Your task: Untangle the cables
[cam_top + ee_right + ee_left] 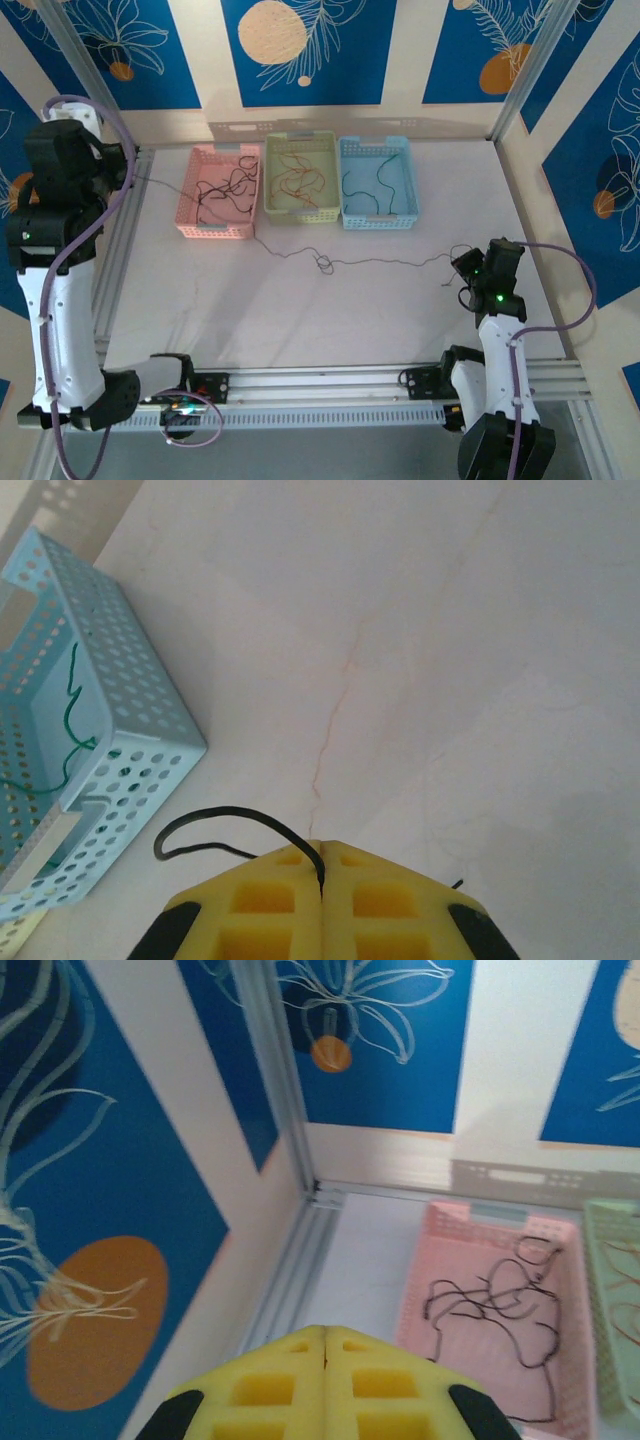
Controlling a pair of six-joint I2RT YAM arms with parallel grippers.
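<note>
A long thin dark cable (390, 262) lies stretched across the white table (300, 320), with a small knot (322, 262) at its middle. My right gripper (462, 268) is low over the table and shut on one end. In the right wrist view a black loop (230, 812) curls out of the closed yellow pads (321, 848). The cable's other end rises past the pink basket to my left gripper (135, 172), held high at the far left. Its pads (325, 1332) are pressed together, with a faint dark mark at the seam.
Three baskets stand along the back. The pink one (190, 228) holds black cables (225, 190), the pale green one (300, 215) orange ones (297, 185), and the blue one (380, 220) a dark green one (378, 180). Aluminium rails border the table.
</note>
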